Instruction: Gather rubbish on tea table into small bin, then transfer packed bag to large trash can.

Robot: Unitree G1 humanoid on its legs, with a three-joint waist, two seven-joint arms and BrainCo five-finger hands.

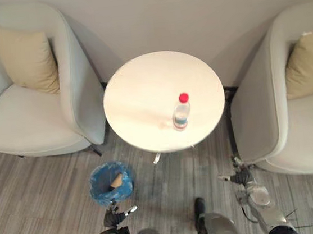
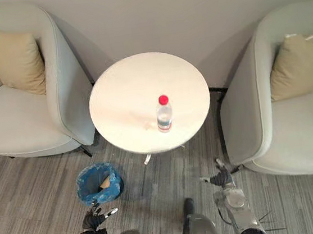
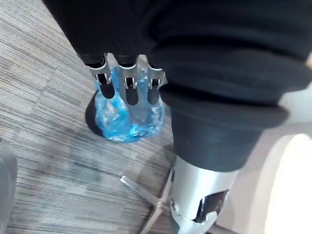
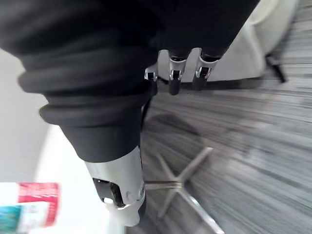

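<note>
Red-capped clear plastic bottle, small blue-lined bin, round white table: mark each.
Red-capped clear plastic bottle (image 1: 181, 117), left eye view, body.
Small blue-lined bin (image 1: 95, 187), left eye view, liner rim.
Round white table (image 1: 142, 90), left eye view, bare top.

Legible text: none.
Label carrier: bottle (image 1: 181, 114), upright on the tabletop (image 1: 137, 96), near its front-right edge.
Label (image 1: 181, 123): a blue band round the lower body of the bottle; print too small to read.
Label, right wrist view: red and blue-green patches (image 4: 33, 204); no characters can be made out.
Numbers, signs: none readable.
</note>
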